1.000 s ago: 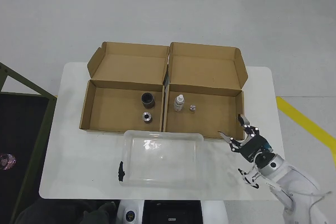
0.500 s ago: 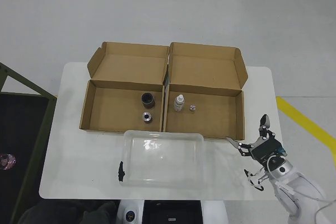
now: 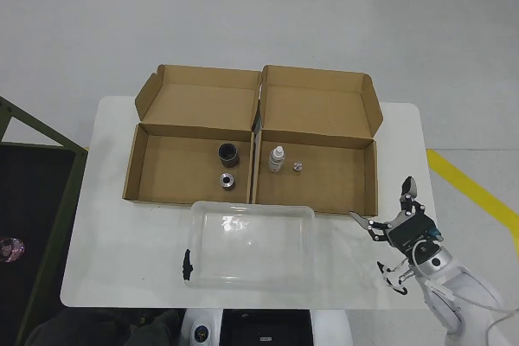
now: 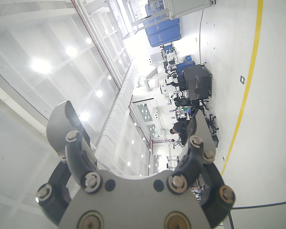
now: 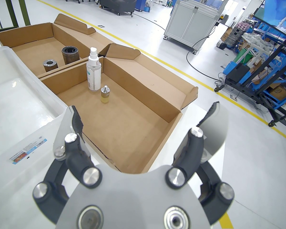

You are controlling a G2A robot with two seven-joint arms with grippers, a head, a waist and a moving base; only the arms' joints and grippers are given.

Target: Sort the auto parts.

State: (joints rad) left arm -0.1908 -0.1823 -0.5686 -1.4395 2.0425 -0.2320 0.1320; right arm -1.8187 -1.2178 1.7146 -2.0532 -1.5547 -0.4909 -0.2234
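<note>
While beside right pincer [image 3: 381,201] — box [image 3: 333,182], bin [image 3: 251,246].

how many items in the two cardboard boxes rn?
4. Left cardboard box: tall dark cylinder at the back, shorter metal bushing in front of it. Right cardboard box: spray bottle, small threaded fitting beside it. None look hidden.

The right gripper [image 3: 381,201] is held wide open, and nothing is gripped in it. It is carried by the white right arm [image 3: 451,278], which is seen low at the robot's right side. The left gripper [image 4: 131,110] is also opened wide and empty, and it is turned upward.
</note>
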